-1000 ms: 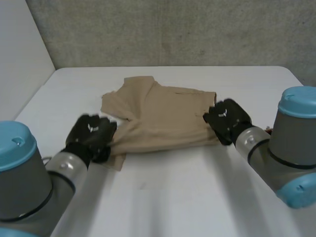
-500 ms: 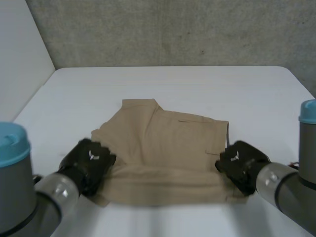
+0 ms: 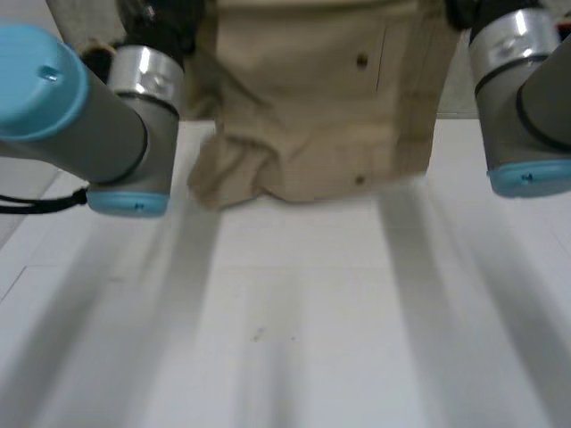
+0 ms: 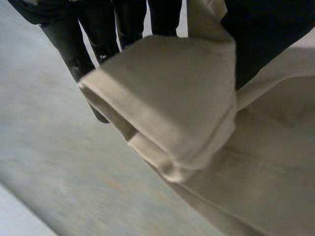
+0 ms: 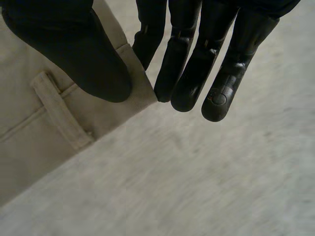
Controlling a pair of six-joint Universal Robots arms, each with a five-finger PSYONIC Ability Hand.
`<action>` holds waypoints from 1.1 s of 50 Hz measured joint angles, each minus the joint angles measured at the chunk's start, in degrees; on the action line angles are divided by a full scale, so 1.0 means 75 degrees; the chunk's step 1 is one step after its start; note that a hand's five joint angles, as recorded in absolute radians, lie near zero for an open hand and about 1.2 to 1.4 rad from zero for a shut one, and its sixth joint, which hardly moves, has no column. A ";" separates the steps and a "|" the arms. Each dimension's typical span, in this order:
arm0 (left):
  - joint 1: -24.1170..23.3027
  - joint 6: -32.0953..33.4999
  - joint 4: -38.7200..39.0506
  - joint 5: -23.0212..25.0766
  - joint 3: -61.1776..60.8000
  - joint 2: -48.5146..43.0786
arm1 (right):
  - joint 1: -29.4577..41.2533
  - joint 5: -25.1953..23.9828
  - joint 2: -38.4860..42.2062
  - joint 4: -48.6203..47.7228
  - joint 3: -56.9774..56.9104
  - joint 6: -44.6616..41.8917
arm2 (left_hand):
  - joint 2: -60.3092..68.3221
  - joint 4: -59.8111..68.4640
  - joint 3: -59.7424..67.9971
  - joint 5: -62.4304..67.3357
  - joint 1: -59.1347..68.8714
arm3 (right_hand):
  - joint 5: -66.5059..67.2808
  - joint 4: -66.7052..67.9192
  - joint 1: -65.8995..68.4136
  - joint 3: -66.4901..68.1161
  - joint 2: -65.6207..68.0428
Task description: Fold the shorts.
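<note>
2 arms high; left hand (image 4: 98,24) and right hand (image 5: 81,56) each pinch upper corner of shorts (image 3: 312,98) hanging over table (image 3: 357,339).

The shorts (image 3: 312,107) hang between my 2 hands, above the table (image 3: 294,339). My left hand (image 3: 165,18) is at their upper left corner and my right hand (image 3: 459,11) at their upper right corner. My left arm (image 3: 80,107) stands left of the cloth, my right arm (image 3: 526,98) right of it. The lower edge hangs near the table's far part; I cannot tell whether it touches.

At my right hand, the thumb (image 5: 74,49) lies on the corner just beside a belt loop (image 5: 61,110), with the fingers (image 5: 189,83) behind the edge. At my left hand, a folded bunch of cloth sits between thumb and fingers.
</note>
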 measured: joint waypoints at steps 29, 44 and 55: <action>-0.0415 -0.1600 -0.1782 -0.0136 -0.6015 0.1890 | 0.0001 -0.0161 -0.0343 0.2881 0.4084 -0.0705 | -0.0011 0.0016 -0.0005 0.0013 0.0001 | 0.0001 0.0000 0.0045 0.0000 0.0000; -0.1154 -0.1024 -0.6128 -0.0494 -0.6905 0.3959 | -0.0022 -0.0443 -0.2508 0.6599 0.5583 -0.2378 | -0.0010 0.0018 -0.0004 0.0013 0.0001 | 0.0001 0.0001 0.0045 0.0000 0.0000; -0.0974 -0.0966 -0.4030 -0.0493 -0.5508 0.2329 | 0.0010 -0.0576 -0.1482 0.4564 0.5306 -0.1406 | -0.0027 0.0010 -0.0020 0.0007 0.0001 | 0.0001 0.0000 0.0045 0.0000 0.0000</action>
